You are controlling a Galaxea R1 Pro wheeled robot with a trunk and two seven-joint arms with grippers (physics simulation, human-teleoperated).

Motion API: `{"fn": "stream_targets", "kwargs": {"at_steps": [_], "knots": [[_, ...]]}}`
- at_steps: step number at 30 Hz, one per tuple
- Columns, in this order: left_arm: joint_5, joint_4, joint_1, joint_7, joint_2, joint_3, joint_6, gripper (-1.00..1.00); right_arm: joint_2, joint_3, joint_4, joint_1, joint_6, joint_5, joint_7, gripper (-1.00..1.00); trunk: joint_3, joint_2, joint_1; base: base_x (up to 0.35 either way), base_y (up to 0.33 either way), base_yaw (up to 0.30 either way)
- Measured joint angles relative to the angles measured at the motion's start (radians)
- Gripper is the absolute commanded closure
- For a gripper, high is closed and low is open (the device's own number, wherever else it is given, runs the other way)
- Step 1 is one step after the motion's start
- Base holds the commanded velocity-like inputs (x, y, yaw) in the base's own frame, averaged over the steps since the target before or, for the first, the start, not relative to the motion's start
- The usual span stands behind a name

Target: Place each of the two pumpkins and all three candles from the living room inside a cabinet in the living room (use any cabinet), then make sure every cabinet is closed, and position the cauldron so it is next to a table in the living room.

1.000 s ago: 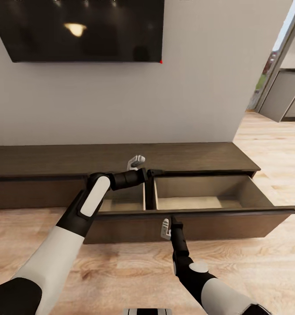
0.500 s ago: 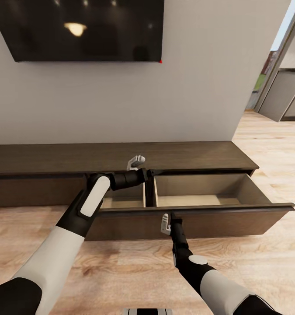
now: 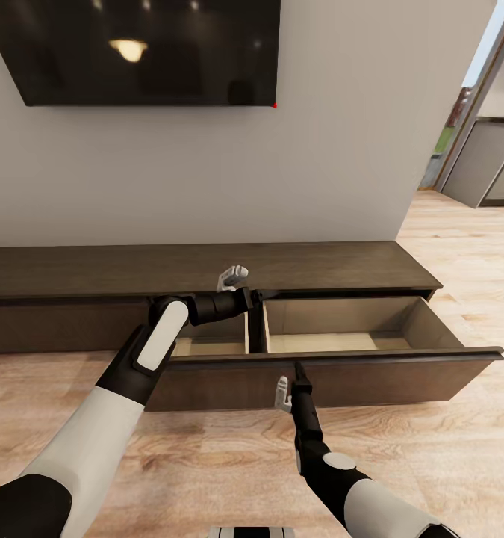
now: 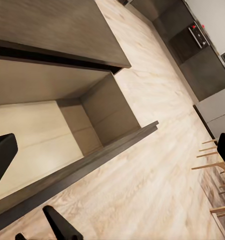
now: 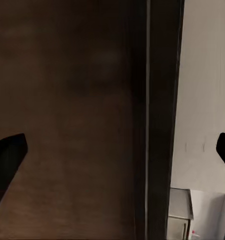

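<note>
The cabinet (image 3: 319,265) is a long, low, dark-brown console against the wall. Its wide right drawer (image 3: 401,377) stands pulled out, and the pale interior (image 4: 42,140) is bare where it shows. My left gripper (image 3: 233,277) hovers open over the drawer's back edge, level with the cabinet top, its dark fingertips (image 4: 2,152) spread apart. My right gripper (image 3: 287,390) is open just in front of the drawer's dark front panel (image 5: 67,100), fingertips (image 5: 10,150) wide apart with nothing between them. The pumpkins, candles and cauldron are out of view.
A black television (image 3: 140,48) hangs on the wall above the cabinet. Light wood floor (image 3: 207,456) spreads in front. A doorway at the right leads past grey kitchen units (image 3: 483,161). Thin wooden chair legs (image 4: 212,155) stand on the floor beyond the drawer's end.
The drawer slid in slightly during the first half second. My right gripper rose toward the drawer front, then dropped back a little from it. The left arm stayed put.
</note>
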Motion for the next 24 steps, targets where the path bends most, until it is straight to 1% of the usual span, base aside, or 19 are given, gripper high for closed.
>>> {"fn": "stream_targets", "kwargs": {"at_steps": [3,9,13,16,18,24], "knots": [[0.000,-0.001,0.000,0.000,0.000,0.000,0.000,-1.00,0.000,0.001,-0.001,0.000,0.000,0.000,0.000,-1.00,0.000,0.000,0.000,-0.123,0.000,0.000],[0.000,-0.003,0.000,0.000,0.000,0.000,0.000,-1.00,0.000,0.001,-0.002,0.000,-0.002,0.001,0.000,-1.00,0.000,0.000,0.000,-0.272,0.000,0.000],[0.001,-0.004,0.000,-0.001,0.001,0.000,-0.001,-1.00,-0.002,0.001,-0.002,0.000,-0.002,0.001,0.001,-1.00,0.000,0.000,0.000,-0.060,0.000,0.000],[0.002,-0.029,0.005,-0.001,0.007,0.011,-0.002,-1.00,-0.003,0.001,-0.002,0.000,-0.003,0.001,0.001,-1.00,0.000,0.000,0.000,-0.008,0.000,0.000],[0.003,-0.044,0.009,-0.002,0.011,0.020,-0.003,-1.00,-0.004,0.001,-0.002,0.000,-0.003,0.001,0.001,-1.00,0.008,0.000,-0.001,-0.002,0.000,0.000],[0.002,-0.049,0.011,-0.002,0.012,0.025,-0.003,-1.00,-0.011,0.003,-0.002,0.000,-0.003,0.001,0.002,-1.00,0.031,0.002,-0.004,0.000,0.000,0.000]]}}
